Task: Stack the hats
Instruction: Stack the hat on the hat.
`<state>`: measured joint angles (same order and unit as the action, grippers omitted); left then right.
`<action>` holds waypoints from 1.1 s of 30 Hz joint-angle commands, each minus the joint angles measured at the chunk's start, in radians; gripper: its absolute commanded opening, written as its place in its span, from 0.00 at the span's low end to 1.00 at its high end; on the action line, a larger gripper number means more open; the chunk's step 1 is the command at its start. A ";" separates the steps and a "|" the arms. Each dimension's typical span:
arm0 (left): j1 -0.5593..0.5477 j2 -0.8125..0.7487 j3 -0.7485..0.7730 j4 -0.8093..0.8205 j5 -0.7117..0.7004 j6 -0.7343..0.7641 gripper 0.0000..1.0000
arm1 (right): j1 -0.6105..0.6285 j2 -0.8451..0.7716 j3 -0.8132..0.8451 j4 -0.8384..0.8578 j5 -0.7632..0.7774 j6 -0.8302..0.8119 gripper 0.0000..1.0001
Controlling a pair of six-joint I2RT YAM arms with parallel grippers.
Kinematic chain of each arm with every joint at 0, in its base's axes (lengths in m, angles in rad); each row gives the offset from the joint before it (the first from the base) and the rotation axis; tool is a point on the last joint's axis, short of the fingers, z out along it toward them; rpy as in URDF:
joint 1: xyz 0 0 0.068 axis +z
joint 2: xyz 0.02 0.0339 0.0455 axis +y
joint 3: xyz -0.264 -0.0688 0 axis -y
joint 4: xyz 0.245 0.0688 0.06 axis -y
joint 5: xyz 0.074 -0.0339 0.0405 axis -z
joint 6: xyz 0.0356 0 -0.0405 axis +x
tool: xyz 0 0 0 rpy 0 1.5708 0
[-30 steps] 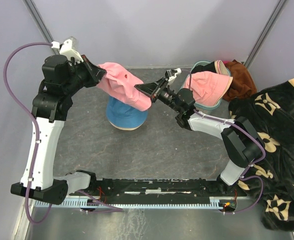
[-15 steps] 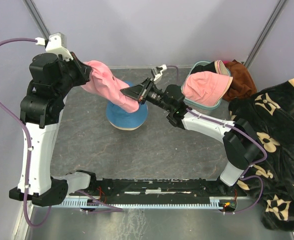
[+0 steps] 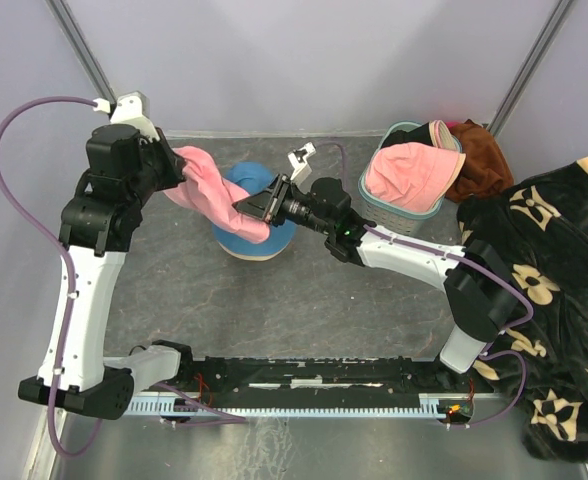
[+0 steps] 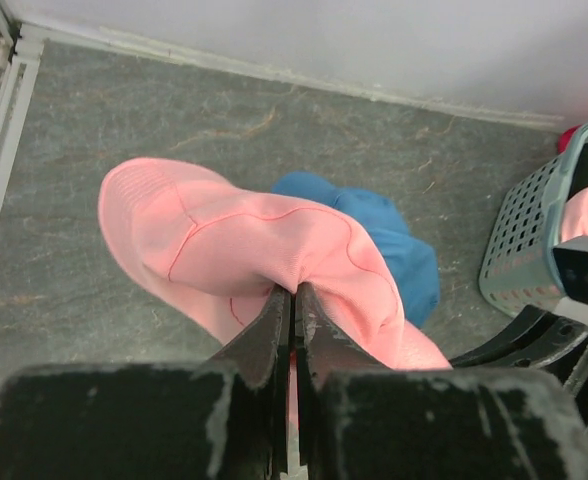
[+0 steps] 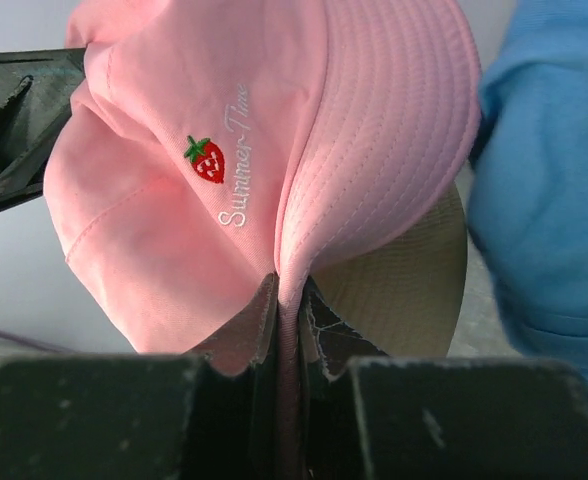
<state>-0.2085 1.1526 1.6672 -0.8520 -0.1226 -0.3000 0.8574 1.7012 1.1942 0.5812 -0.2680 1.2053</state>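
Pink hat (image 3: pixel 212 192) stretched between left gripper (image 4: pixel 294 300) and right gripper (image 5: pixel 289 290), both clamped on it, above blue hat (image 3: pixel 264 238).

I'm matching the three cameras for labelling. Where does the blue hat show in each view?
Top external: blue hat left of centre on the table, partly hidden by the lifted pink hat.
Left wrist: right of centre, behind the pink hat.
Right wrist: along the right edge.
Shared landmark: the pink hat.
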 commanded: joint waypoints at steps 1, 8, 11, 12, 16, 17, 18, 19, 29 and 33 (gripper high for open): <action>0.007 -0.024 -0.068 0.109 -0.009 0.033 0.03 | -0.001 -0.059 0.009 -0.086 0.063 -0.147 0.16; 0.011 -0.010 -0.146 0.152 0.025 0.024 0.04 | -0.039 -0.094 0.023 -0.157 0.112 -0.230 0.18; 0.015 0.002 -0.158 0.167 0.035 0.019 0.09 | -0.057 -0.107 0.027 -0.173 0.126 -0.252 0.18; 0.017 0.002 -0.163 0.174 0.035 0.018 0.12 | -0.061 -0.109 0.029 -0.177 0.131 -0.259 0.18; 0.027 0.007 -0.159 0.202 0.040 0.015 0.20 | -0.079 -0.112 0.043 -0.190 0.150 -0.284 0.19; 0.029 0.011 -0.156 0.209 0.047 0.014 0.21 | -0.083 -0.111 0.045 -0.194 0.156 -0.289 0.20; 0.030 0.016 -0.152 0.216 0.058 0.011 0.22 | -0.086 -0.111 0.046 -0.195 0.162 -0.293 0.20; 0.031 0.023 -0.150 0.223 0.070 0.008 0.24 | -0.090 -0.112 0.046 -0.194 0.169 -0.295 0.20; 0.045 0.080 -0.152 0.299 0.138 -0.027 0.45 | -0.127 -0.095 0.038 -0.173 0.247 -0.298 0.21; 0.057 0.078 -0.162 0.329 0.148 -0.049 0.53 | -0.141 -0.086 0.032 -0.164 0.282 -0.289 0.21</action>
<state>-0.1669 1.2392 1.4986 -0.6106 0.0025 -0.3092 0.7410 1.6306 1.1946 0.3729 -0.0658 0.9333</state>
